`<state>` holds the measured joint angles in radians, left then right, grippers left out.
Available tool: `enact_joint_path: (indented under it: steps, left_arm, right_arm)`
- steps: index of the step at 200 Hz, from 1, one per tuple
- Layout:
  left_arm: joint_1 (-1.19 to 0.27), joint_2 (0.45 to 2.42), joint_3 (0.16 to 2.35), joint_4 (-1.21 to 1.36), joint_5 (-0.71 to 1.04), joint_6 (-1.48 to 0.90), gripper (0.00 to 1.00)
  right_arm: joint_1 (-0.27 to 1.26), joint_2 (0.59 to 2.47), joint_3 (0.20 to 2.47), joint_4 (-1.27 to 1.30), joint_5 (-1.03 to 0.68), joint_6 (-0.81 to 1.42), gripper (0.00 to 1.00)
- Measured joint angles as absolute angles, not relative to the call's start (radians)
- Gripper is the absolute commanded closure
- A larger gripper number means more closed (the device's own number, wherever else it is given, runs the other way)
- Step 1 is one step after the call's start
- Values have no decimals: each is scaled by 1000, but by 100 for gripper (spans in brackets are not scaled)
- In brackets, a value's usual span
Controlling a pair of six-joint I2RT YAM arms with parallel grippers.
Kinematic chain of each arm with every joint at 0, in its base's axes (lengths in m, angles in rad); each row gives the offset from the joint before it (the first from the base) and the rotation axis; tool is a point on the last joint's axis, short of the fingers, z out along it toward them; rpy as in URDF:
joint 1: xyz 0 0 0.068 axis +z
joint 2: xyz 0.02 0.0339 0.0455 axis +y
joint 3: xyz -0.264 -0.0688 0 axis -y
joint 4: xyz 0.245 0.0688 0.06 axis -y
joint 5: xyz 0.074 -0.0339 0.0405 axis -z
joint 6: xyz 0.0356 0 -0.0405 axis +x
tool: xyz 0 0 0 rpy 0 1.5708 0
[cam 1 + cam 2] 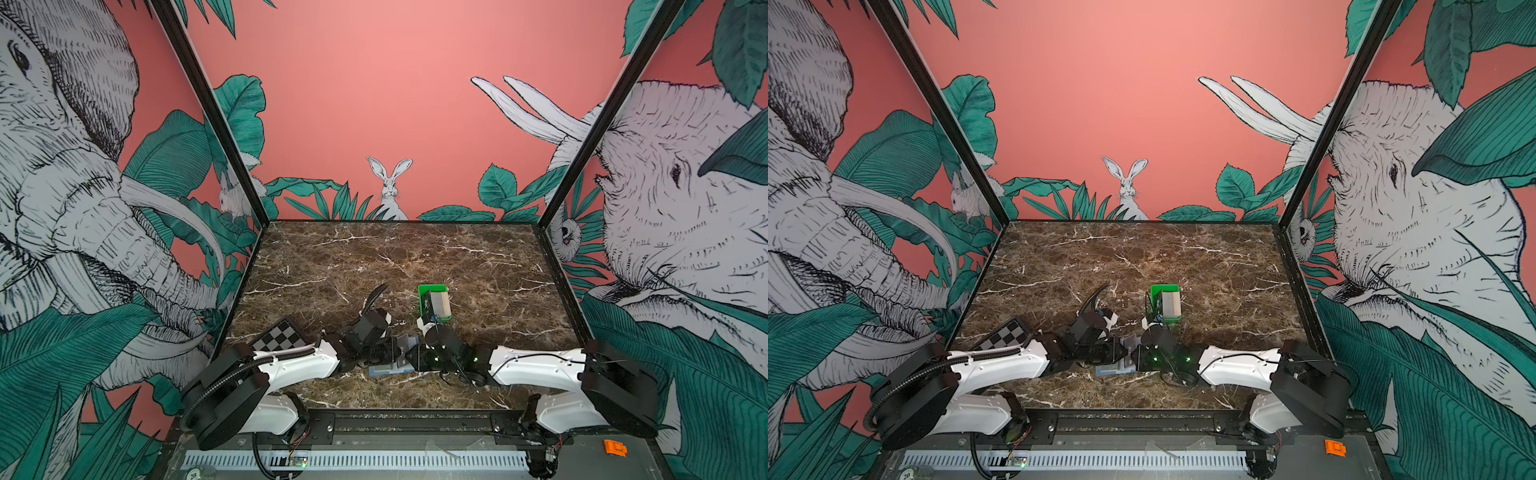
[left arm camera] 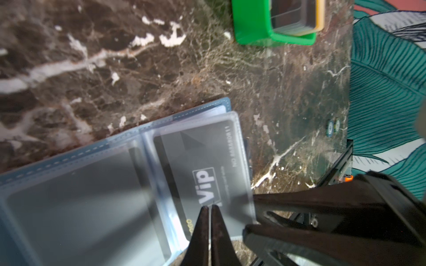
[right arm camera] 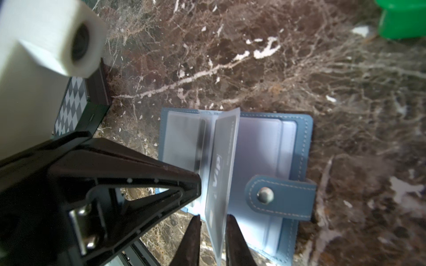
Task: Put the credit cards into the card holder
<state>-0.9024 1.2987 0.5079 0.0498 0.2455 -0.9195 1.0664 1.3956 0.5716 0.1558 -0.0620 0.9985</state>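
Observation:
The slate-blue card holder [image 3: 297,147] lies open near the table's front middle, its snap tab [image 3: 280,195] lying over the inside. One clear pocket leaf stands up from it with a black VIP credit card [image 2: 207,165] inside. My left gripper [image 2: 208,207] is shut, its tips against that leaf. My right gripper [image 3: 213,217] straddles the leaf's edge with its jaws a little apart. In both top views the two grippers meet over the holder [image 1: 386,369]. More credit cards [image 1: 440,303] stand in a green tray [image 1: 432,289] just beyond.
A checkerboard plate [image 1: 282,334] lies at the front left by the left arm. Patterned walls close the table on three sides. An orange part [image 1: 615,448] sits on the frame at the front right. The left arm's white camera housing [image 3: 46,36] hangs close to my right gripper.

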Motion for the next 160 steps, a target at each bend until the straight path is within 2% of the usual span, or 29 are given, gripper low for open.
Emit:
enact_joint_path:
  steps: [160]
  left_arm:
    - [-762,1005,389,31,258,-906,87]
  right_arm:
    - [1085,1509,749,47,-70,955,74]
